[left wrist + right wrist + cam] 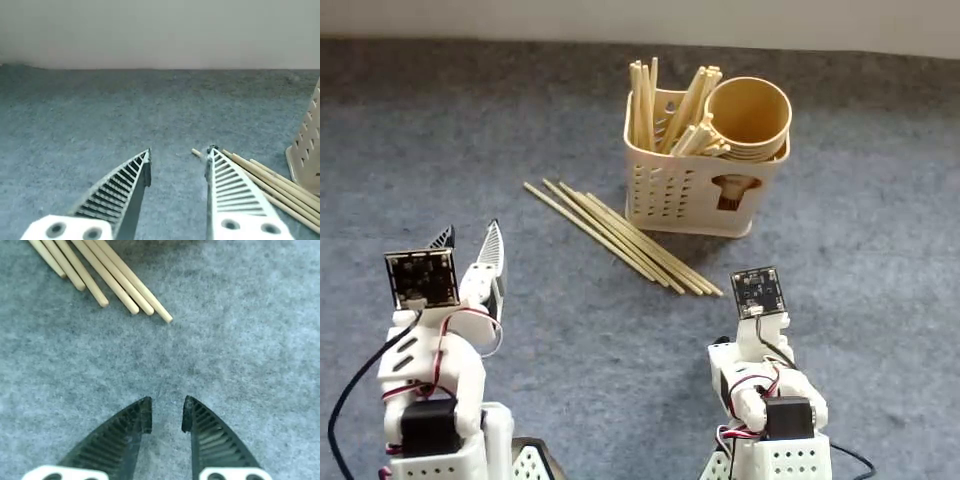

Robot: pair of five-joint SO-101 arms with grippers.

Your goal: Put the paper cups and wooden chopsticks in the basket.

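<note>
Left hand [179,151] and right hand [166,409] hung spread, empty, near the front edge of the surface [880,260]. Chopsticks [620,236] lay mid-surface beside the basket [685,195] holding cups [752,118]; pinching a few at mid-length should keep them level.

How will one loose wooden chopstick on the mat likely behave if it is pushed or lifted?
The loose chopsticks look thin and straight, so one probably stays stiff and feels light. Their ends look round, so it may roll when pushed sideways, though the fuzzy grey mat should slow it. They lie touching, so neighbours may shift.
</note>
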